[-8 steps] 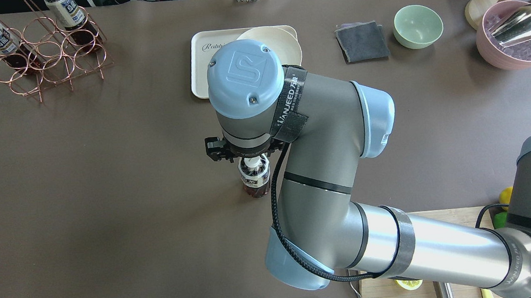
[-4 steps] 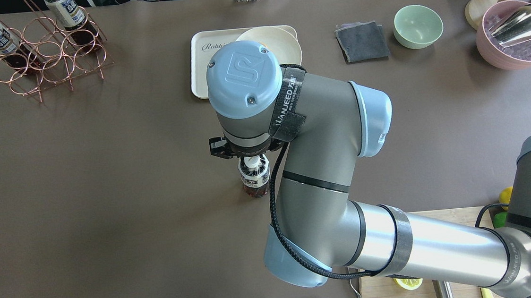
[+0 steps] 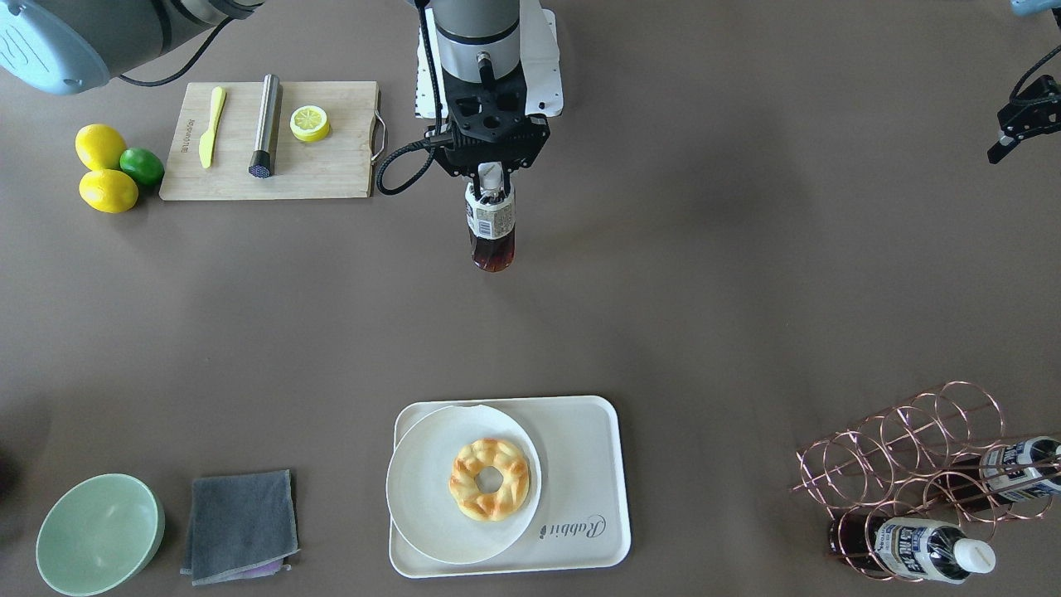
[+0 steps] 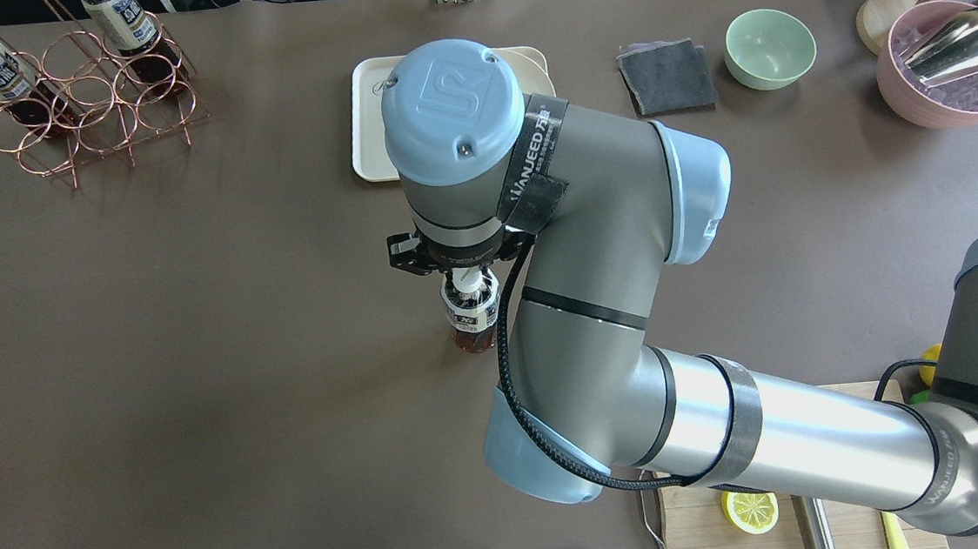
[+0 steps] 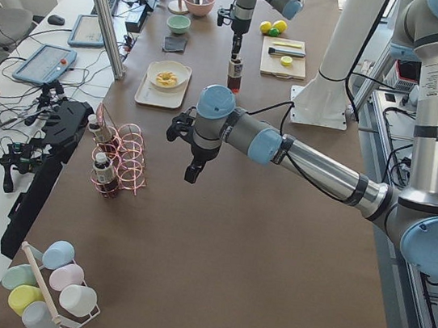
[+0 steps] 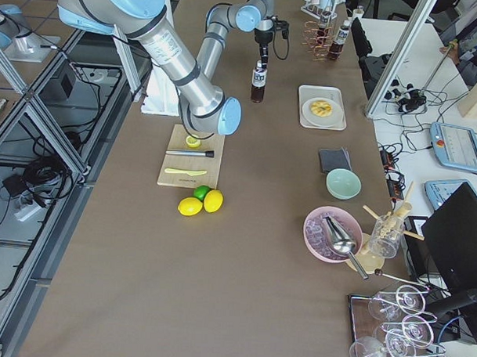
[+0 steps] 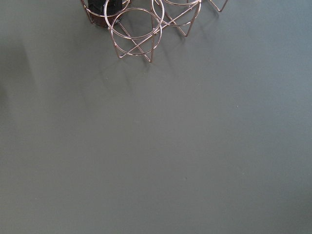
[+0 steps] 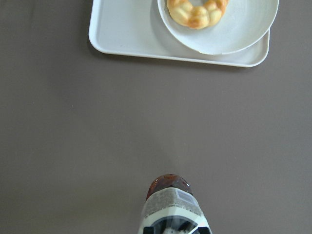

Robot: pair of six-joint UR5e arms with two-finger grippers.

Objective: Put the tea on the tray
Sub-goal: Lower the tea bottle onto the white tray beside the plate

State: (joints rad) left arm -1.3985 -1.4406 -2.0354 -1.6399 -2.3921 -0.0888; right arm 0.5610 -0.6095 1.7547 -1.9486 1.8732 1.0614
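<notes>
At the bottom edge of the right wrist view the tea (image 8: 173, 207) hangs straight under the camera. The front-facing view shows the right gripper (image 3: 491, 172) with its jaws clenched on the bottle's neck, just under the white cap. The base has cleared the tabletop (image 8: 73, 146). Beyond the bottle lies a bare stretch, then the tray (image 8: 122, 31) along the top of that frame, well apart from the tea. A round plate (image 8: 243, 36) with a doughnut (image 8: 197, 9) fills the tray's right part, so only its upper-left portion is free. A grip this high probably lets the bottle swing. It could clip the tray's rim or the plate, or topple if set down half on the rim. The right arm reaches to mid-table, elbow bent and wrist pointing straight down. The left gripper (image 3: 1007, 133) hovers at the front-facing view's upper right, and whether its jaws are clenched I cannot tell.
</notes>
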